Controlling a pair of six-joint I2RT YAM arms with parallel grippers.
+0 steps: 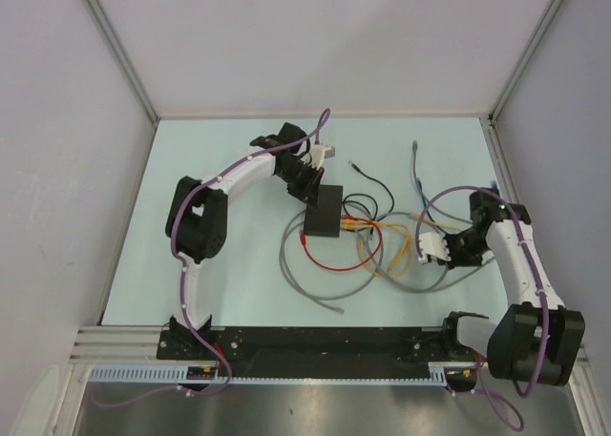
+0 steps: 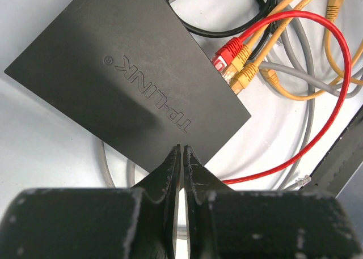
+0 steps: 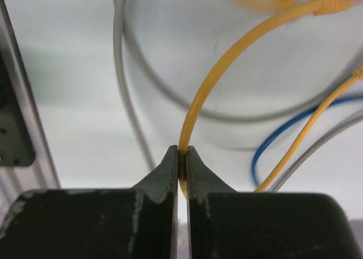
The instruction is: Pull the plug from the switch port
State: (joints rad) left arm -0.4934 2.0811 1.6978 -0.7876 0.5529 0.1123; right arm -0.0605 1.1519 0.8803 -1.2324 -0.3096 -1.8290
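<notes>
Switch (image 2: 125, 77), a black TP-Link box, lies directly under and ahead of the left claw (image 2: 181, 157). That claw's fingers are pressed together on nothing, and it seems placed to pin the box to the counter (image 1: 229, 150). Beyond it, a red plug (image 2: 227, 48) and yellow plugs (image 2: 245, 77) sit in its ports. The right claw (image 3: 181, 160), well off to the switch's side, is pinched tight on a yellow cable (image 3: 198, 100). The pulling step looks in hand. Next comes letting go of the cable, though which plug this cable feeds cannot be told.
</notes>
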